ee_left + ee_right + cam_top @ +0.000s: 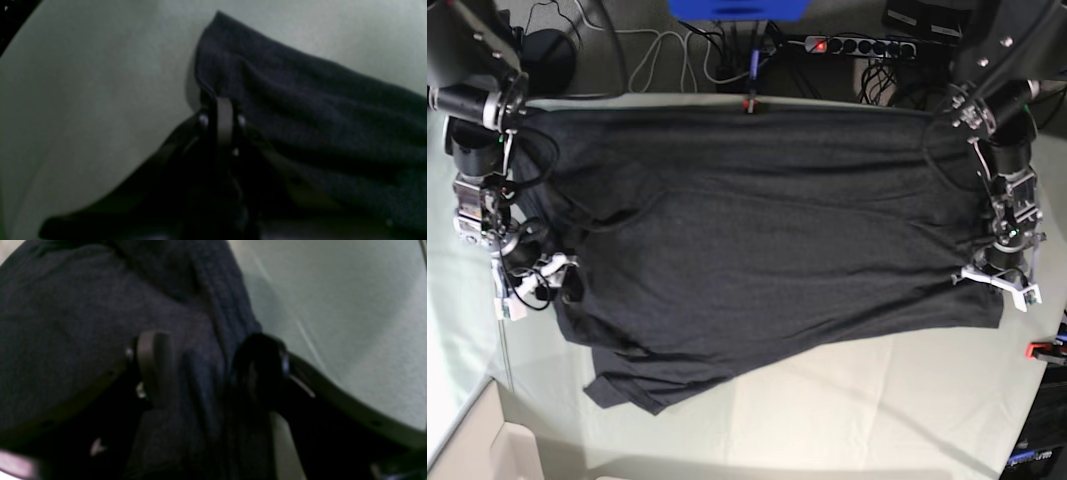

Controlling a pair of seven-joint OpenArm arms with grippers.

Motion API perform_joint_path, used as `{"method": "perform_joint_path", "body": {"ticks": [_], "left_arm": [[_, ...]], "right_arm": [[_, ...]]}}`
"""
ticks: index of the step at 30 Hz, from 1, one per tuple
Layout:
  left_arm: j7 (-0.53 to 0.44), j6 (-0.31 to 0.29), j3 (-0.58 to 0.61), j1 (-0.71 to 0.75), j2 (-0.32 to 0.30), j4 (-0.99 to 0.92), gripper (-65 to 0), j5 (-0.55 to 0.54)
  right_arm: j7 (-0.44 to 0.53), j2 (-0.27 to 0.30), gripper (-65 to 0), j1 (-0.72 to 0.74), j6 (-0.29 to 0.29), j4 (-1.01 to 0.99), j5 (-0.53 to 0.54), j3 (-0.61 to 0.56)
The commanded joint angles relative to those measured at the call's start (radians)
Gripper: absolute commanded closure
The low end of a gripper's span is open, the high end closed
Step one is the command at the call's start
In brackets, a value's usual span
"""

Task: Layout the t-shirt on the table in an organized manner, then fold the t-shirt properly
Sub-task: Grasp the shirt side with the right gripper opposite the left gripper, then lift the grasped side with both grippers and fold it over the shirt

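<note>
Across most of the table (847, 410), the t-shirt (767, 250) lies spread, plain black side up. L gripper (222, 100) at 3 o'clock of the base view, jaws pinched together on the shirt's edge. R gripper (206, 370) at 9 o'clock, jaws apart, a fabric fold between its fingers (155, 363).

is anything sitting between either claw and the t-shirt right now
Nothing visible. The left claw is shut on an edge of the t-shirt. The right claw stands open with a fold of the shirt between its fingers. Only the table lies around the shirt.
</note>
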Motion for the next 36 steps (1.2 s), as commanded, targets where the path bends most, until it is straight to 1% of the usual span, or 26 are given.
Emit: {"method": "perform_joint_path", "body": {"ticks": [1, 4, 6, 8, 9, 12, 14, 17, 18, 20, 23, 25, 26, 29, 32, 36], "left_arm": [[-0.027, -0.002, 0.015, -0.027, -0.014, 0.016, -0.2, -0.004], [-0.027, -0.002, 0.042, -0.026, -0.015, 0.016, -0.2, -0.007], [-0.027, -0.002, 0.042, -0.026, -0.015, 0.016, -0.2, -0.007], [-0.027, -0.002, 0.044, -0.026, -0.015, 0.016, -0.2, -0.01], [-0.027, -0.002, 0.045, -0.026, -0.015, 0.016, -0.2, -0.01], [-0.027, -0.002, 0.042, -0.026, -0.015, 0.026, -0.2, -0.015], [-0.027, -0.003, 0.041, -0.026, -0.014, 0.033, -0.2, -0.015], [-0.024, -0.003, 0.039, -0.021, -0.008, 0.102, -0.2, -0.015], [-0.007, -0.003, 0.039, -0.006, 0.0, 0.127, -0.2, -0.016], [0.053, -0.003, 0.038, 0.015, 0.025, 0.225, -0.2, -0.016], [0.113, -0.005, 0.039, 0.046, 0.048, 0.348, -0.2, -0.016], [0.123, -0.005, 0.044, 0.072, 0.064, 0.401, -0.2, -0.016], [0.123, -0.005, 0.044, 0.081, 0.069, 0.42, -0.2, -0.016], [0.123, -0.005, 0.044, 0.101, 0.08, 0.441, -0.2, -0.016], [0.123, -0.005, 0.039, 0.126, 0.081, 0.464, -0.2, -0.018], [0.123, -0.005, 0.038, 0.164, 0.103, 0.532, -0.2, -0.018]], "right_arm": [[0.012, 0.012, -31.2, 0.026, 0.012, 0.013, 0.015, 0.003], [0.013, 0.017, -20.1, 0.028, 0.012, 0.013, 0.015, 0.003], [0.013, 0.018, -11.2, 0.029, 0.012, 0.014, 0.015, 0.006], [0.015, 0.02, -5.1, 0.029, 0.012, 0.014, 0.015, 0.007], [0.015, 0.026, -3.3, 0.029, 0.012, 0.016, 0.016, 0.009], [0.015, 0.038, -2.6, 0.029, 0.012, 0.019, 0.021, 0.01], [0.015, 0.04, -2.3, 0.018, 0.012, 0.062, 0.023, 0.021], [0.007, 0.032, -2.4, -0.058, 0.012, 0.178, 0.023, 0.098], [0.002, 0.029, -2.5, -0.08, 0.012, 0.226, 0.023, 0.119], [0.002, 0.0, -2.6, -0.123, 0.012, 0.301, 0.023, 0.164], [-0.039, -0.011, -2.6, -0.172, 0.012, 0.385, 0.023, 0.22], [-0.057, -0.014, -2.5, -0.203, 0.012, 0.43, 0.023, 0.242], [-0.057, -0.025, -2.4, -0.216, 0.012, 0.448, 0.024, 0.25], [-0.059, -0.038, -2.3, -0.259, 0.012, 0.514, 0.024, 0.279], [-0.062, -0.08, -2.4, -0.292, 0.012, 0.602, 0.024, 0.331], [-0.062, -0.12, -2.5, -0.338, 0.012, 0.692, 0.024, 0.395]]}}
